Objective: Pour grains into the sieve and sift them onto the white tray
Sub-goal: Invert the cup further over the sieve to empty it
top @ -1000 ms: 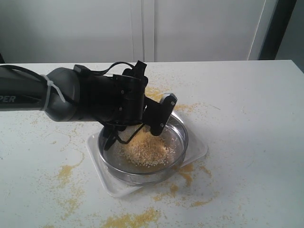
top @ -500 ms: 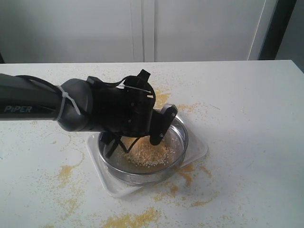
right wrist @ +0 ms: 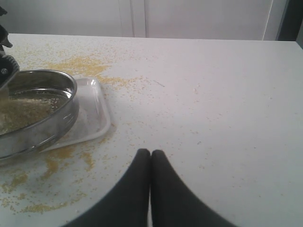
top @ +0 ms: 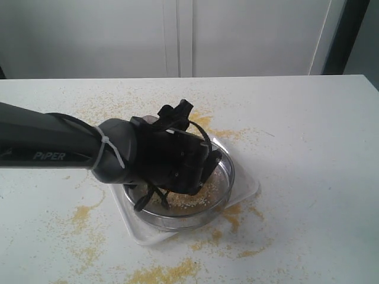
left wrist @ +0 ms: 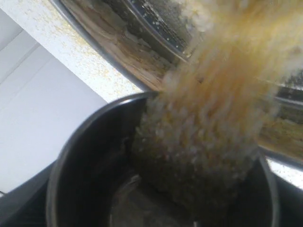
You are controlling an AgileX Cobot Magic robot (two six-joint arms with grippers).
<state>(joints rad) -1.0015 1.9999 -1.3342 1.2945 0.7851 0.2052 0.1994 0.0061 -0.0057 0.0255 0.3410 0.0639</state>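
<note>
The sieve (top: 227, 176) has mirror-bright steel walls; the cup (left wrist: 90, 165) is duller metal inside. The white tray (top: 246, 188) looks like smooth, slightly glossy plastic. The grains (top: 160, 273) lie dry and gritty on the matt white table (top: 308, 136) at the tray's 6 o'clock.

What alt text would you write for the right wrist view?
Two black fingers, pressed shut, point across a white table dusted with yellow meal. Off to one side, a steel sieve holding grains sits on a white tray.
</note>
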